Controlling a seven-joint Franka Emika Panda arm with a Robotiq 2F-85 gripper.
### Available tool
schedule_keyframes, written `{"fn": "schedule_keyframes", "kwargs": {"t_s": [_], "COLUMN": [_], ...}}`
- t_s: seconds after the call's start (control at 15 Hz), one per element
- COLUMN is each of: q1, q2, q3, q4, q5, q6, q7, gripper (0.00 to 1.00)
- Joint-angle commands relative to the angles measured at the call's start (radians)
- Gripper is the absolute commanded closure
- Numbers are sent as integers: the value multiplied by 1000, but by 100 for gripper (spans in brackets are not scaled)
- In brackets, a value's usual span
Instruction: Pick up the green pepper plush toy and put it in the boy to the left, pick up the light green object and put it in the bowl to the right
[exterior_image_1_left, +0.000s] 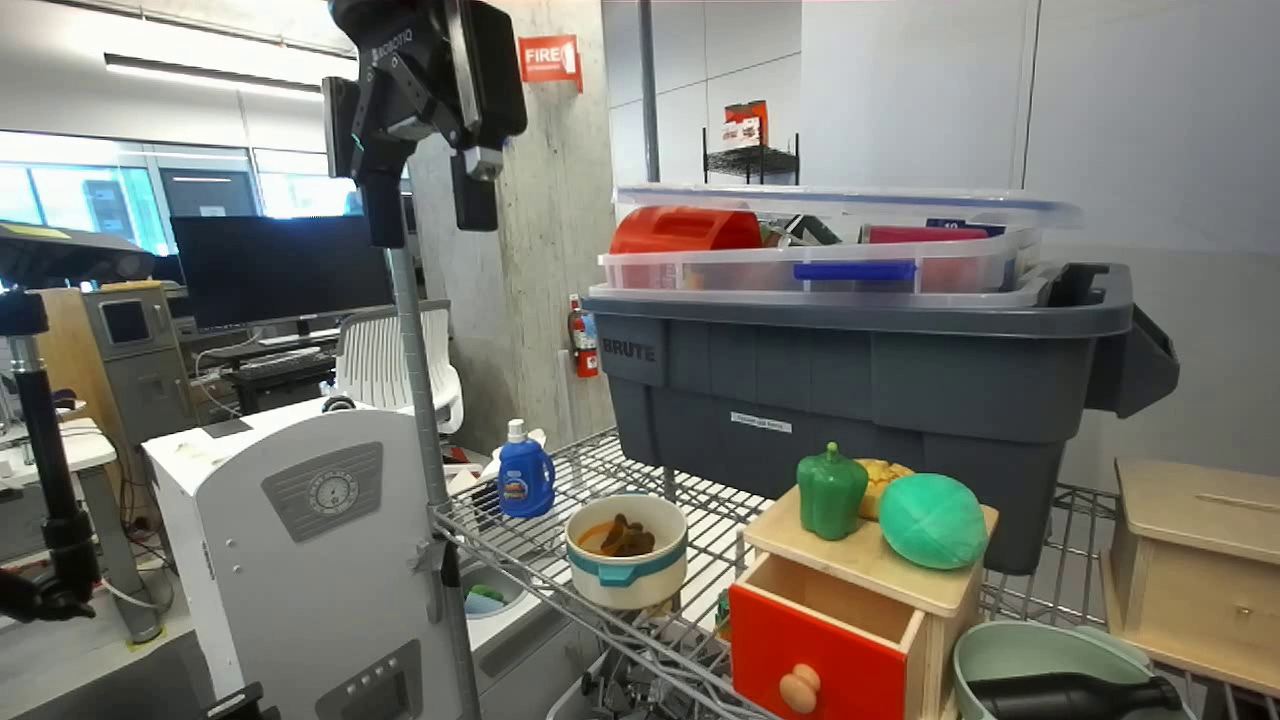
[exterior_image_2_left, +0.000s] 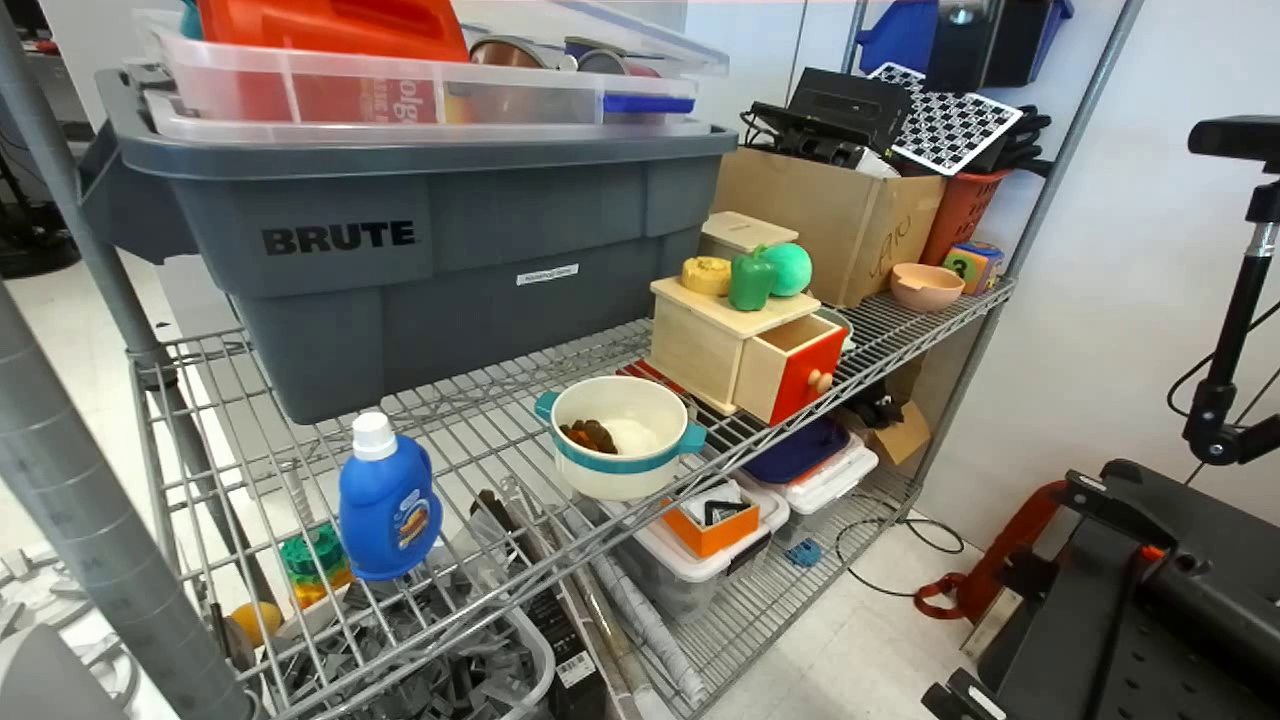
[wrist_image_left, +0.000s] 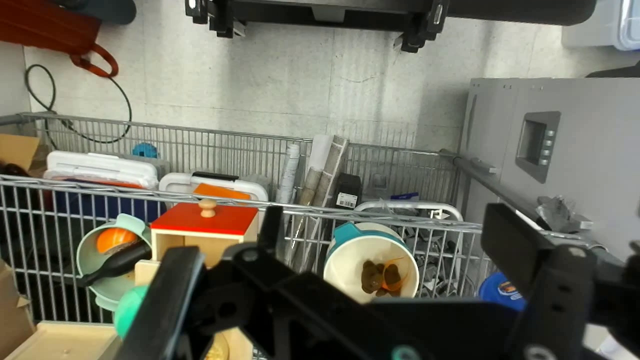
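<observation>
- Gripper: jaws wide, nothing held, high above the metal wire shelf.
- Cream round bowl with teal band: likely left target; off-centre release could miss over shelf's front.
- Pale wooden box, red-fronted drawer out: slipped toy may land inside.
- Dark green stemmed pepper toy: on box top; wide jaws could shove the yellow rounded toy near it.
- Smooth mint-green rounded lump: beside pepper, near edge; glancing pinch may roll it off.
- Wide grey-green bowl: past box; black bottle-like object inside could bounce the lump out.
</observation>
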Motion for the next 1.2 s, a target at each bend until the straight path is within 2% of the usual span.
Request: {"fn": "schedule_keyframes", "kwargs": {"t_s": [0.0, 1.13], "q1": [-5, -3], "q2": [3, 4], "q3": [1, -1], "q4": [21, 1], "q5": [-24, -8], "q6": [-30, -7], "q7": [37, 31], "gripper": [0, 0]}}
